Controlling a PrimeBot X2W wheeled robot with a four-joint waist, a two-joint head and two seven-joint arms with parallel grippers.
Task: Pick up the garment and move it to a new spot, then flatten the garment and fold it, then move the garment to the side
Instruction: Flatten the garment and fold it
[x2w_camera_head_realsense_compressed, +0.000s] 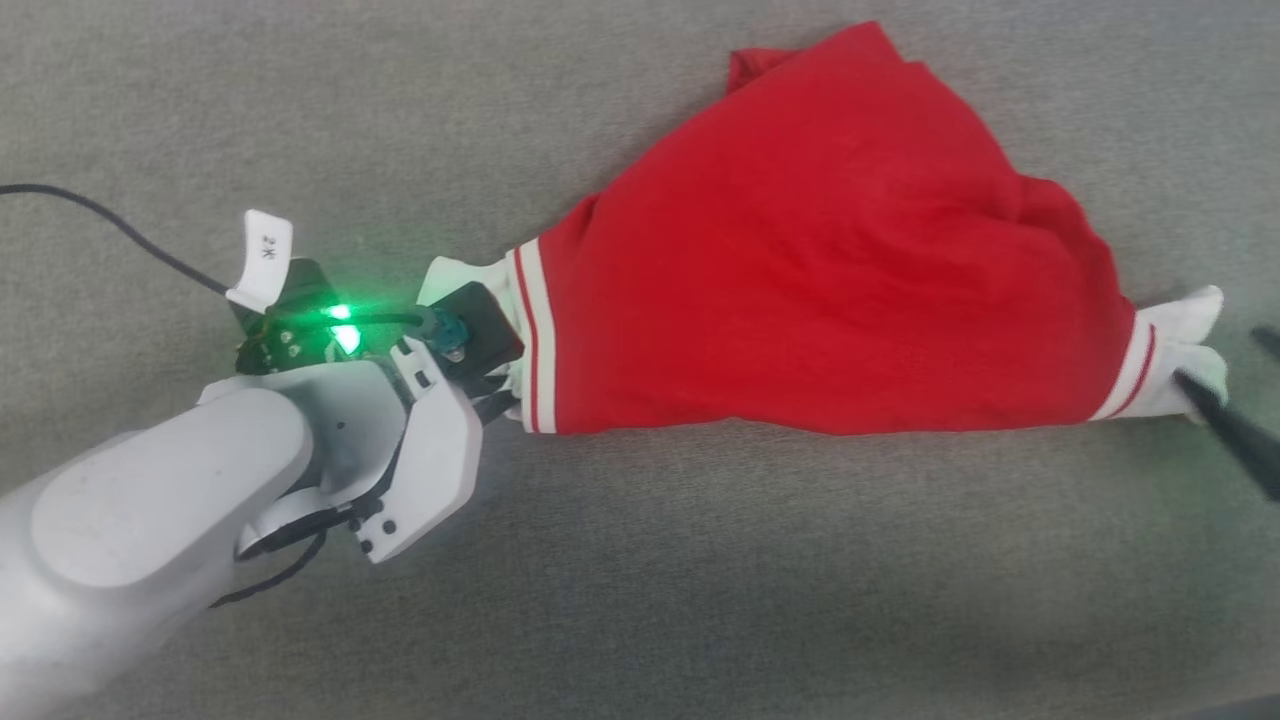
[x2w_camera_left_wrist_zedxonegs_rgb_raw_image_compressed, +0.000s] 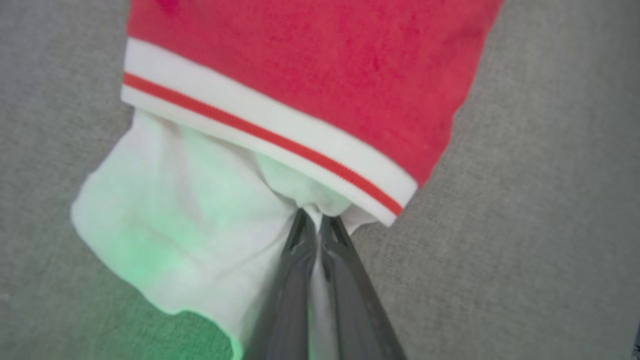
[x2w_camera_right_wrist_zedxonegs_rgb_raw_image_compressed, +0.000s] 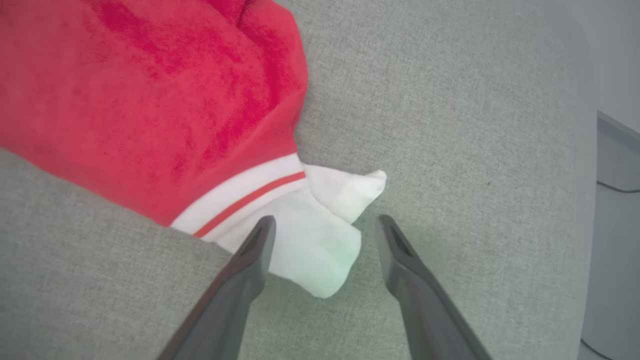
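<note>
The garment (x2w_camera_head_realsense_compressed: 820, 260) lies crumpled on the grey fabric surface, bright red with a white end at each side past a red-and-white striped band. My left gripper (x2w_camera_head_realsense_compressed: 508, 392) is at its left white end. In the left wrist view, that gripper (x2w_camera_left_wrist_zedxonegs_rgb_raw_image_compressed: 315, 220) is shut on a pinch of the white cloth (x2w_camera_left_wrist_zedxonegs_rgb_raw_image_compressed: 190, 225) just below the striped band. My right gripper (x2w_camera_right_wrist_zedxonegs_rgb_raw_image_compressed: 325, 225) stands open, its two fingers on either side of the other white end (x2w_camera_right_wrist_zedxonegs_rgb_raw_image_compressed: 320, 250), low over it. Its dark fingertips (x2w_camera_head_realsense_compressed: 1225, 415) come in from the right edge of the head view.
The grey cushioned surface (x2w_camera_head_realsense_compressed: 700, 580) stretches all around the garment. A black cable (x2w_camera_head_realsense_compressed: 100, 215) runs across it at the upper left, toward my left wrist. In the right wrist view the surface ends at a rounded edge (x2w_camera_right_wrist_zedxonegs_rgb_raw_image_compressed: 590, 200) on the right, with floor beyond.
</note>
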